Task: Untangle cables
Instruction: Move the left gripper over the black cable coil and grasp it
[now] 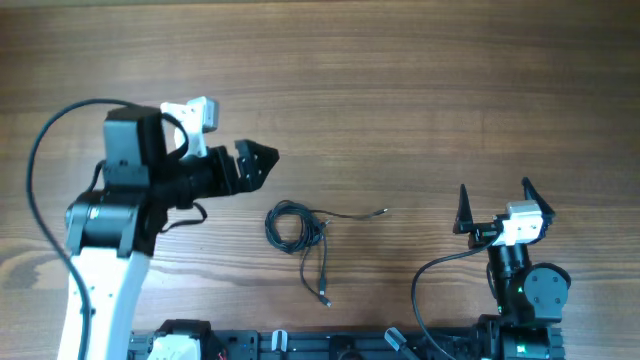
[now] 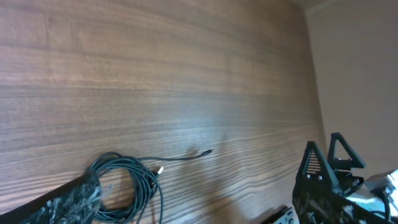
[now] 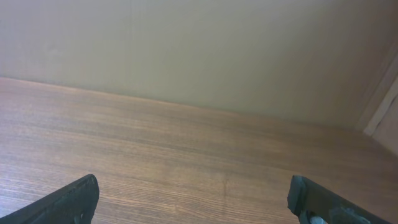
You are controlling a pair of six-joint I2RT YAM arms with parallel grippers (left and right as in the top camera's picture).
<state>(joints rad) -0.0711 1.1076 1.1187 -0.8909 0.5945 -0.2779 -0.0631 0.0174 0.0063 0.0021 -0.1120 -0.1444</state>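
Observation:
The cables [image 1: 290, 226] lie on the wooden table as a small dark coil, with one thin tail running right to a tiny plug [image 1: 385, 211] and another trailing toward the front edge [image 1: 324, 297]. My left gripper [image 1: 262, 166] hovers open just up and left of the coil, holding nothing. In the left wrist view the coil [image 2: 127, 185] sits at the bottom left beside one finger [image 2: 62, 202]. My right gripper [image 1: 495, 192] stands open far to the right, well apart from the cables. The right wrist view shows its fingers [image 3: 74, 199] spread wide over bare wood, with no cable in sight.
The right arm's base [image 1: 525, 290] and its thick black lead [image 1: 430, 275] occupy the front right. A black rail [image 1: 300, 345] runs along the front edge. The left arm's body [image 1: 110, 215] fills the left side. A wall [image 3: 199, 50] rises behind the table.

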